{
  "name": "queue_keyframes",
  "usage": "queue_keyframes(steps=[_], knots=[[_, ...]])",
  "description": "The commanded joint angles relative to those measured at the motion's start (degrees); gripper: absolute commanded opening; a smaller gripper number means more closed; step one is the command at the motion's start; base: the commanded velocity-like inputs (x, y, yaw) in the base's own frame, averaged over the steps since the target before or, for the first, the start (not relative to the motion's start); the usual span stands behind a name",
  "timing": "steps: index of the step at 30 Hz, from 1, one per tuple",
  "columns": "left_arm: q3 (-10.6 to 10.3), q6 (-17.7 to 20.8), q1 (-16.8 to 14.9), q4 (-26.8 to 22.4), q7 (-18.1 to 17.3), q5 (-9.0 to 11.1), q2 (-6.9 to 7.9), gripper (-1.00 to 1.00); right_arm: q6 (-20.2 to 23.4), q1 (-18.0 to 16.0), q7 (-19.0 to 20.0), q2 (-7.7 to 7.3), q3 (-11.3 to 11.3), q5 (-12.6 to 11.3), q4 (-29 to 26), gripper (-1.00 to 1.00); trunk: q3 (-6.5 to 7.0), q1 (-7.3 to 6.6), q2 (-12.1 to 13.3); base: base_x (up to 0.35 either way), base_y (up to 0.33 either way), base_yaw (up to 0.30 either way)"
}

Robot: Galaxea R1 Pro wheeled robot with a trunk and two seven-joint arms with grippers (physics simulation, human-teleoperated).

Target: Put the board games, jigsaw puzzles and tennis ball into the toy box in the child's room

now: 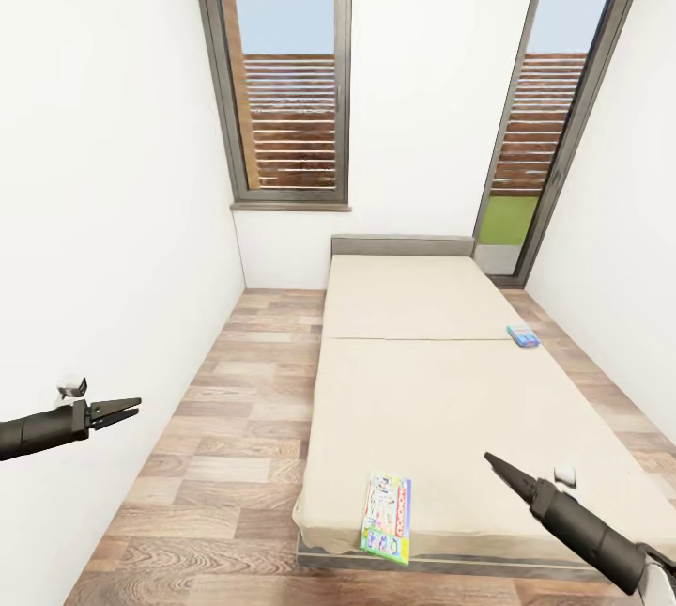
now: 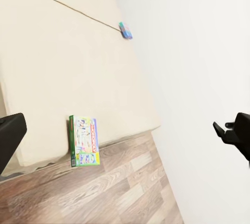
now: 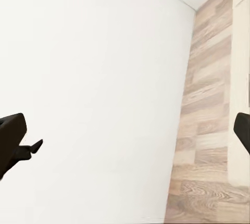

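The beige bed [image 1: 422,380] lies ahead of me in the child's room. A green-edged Monopoly board game [image 1: 387,517] rests flat at the bed's near edge, slightly overhanging it; the left wrist view shows it too [image 2: 83,140]. A small blue board game [image 1: 523,335] sits at the bed's right edge, further back [image 2: 125,30]. My left gripper [image 1: 127,411] hangs open over the floor, left of the bed. My right gripper [image 1: 493,462] is open above the bed's near right corner, right of the Monopoly box. Both hold nothing. The table, toy box, jigsaw puzzles and tennis ball are out of view.
White walls close in on both sides. A wood-plank floor strip [image 1: 235,418] runs left of the bed, with a narrower strip [image 1: 601,380] on its right. A dark-framed window [image 1: 286,70] and a tall glazed opening [image 1: 549,117] stand behind the grey headboard [image 1: 402,245].
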Motion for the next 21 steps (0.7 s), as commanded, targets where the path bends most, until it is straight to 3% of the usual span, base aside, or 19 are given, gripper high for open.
queue_keyframes(steps=[1,14,21], knots=[[0.09,0.6,-0.06,0.0,-0.31,-0.21,-0.02,1.0,0.5,-0.19,-0.2,-0.01,0.01,-0.3,0.75,1.0,-0.13,0.03,-0.13,0.0,0.0,0.0],[0.09,0.67,-0.06,0.0,-0.31,-0.27,-0.66,1.0,6.49,-2.79,-0.28,-0.27,1.56,-0.59,8.17,1.0,-0.13,0.03,-0.13,0.0,0.0,0.0],[0.09,0.75,-0.06,0.0,-0.31,-0.46,-1.44,1.0,7.55,-2.99,0.03,-0.61,1.93,-0.18,16.64,1.0,-0.13,0.03,-0.13,0.0,0.0,0.0]])
